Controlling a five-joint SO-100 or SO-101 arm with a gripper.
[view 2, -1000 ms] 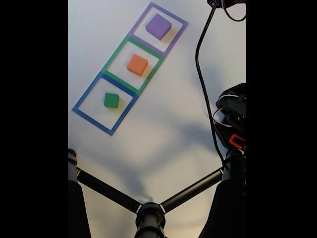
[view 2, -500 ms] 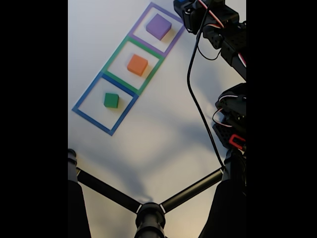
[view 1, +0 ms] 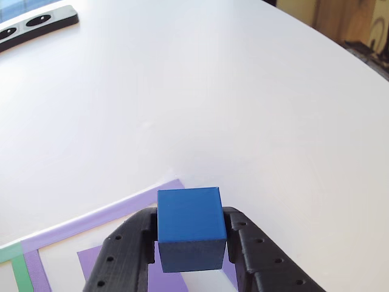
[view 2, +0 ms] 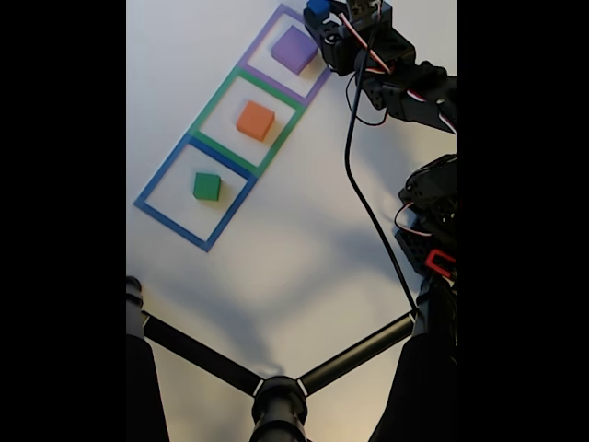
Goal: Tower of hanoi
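Observation:
A blue cube (view 1: 189, 226) sits clamped between the black fingers of my gripper (view 1: 191, 243), held above the purple-framed square. In the fixed view the gripper (view 2: 324, 18) carries the blue cube (view 2: 318, 7) at the top, just right of the purple block (view 2: 294, 49) lying in the purple frame (view 2: 260, 44). An orange block (view 2: 255, 120) rests in the green frame (view 2: 208, 106), and a small green block (view 2: 206, 186) in the blue frame (view 2: 166, 214).
A black cable (view 2: 354, 175) hangs from the arm down the right side of the white table (view 2: 276, 267). Black stand bars (view 2: 276, 382) cross the bottom of the fixed view. A dark strip (view 1: 36, 24) lies at the table's far left corner.
The arm has swung in from the upper right toward the purple frame, bringing the blue cube beside the purple block. The three blocks in the frames have not moved.

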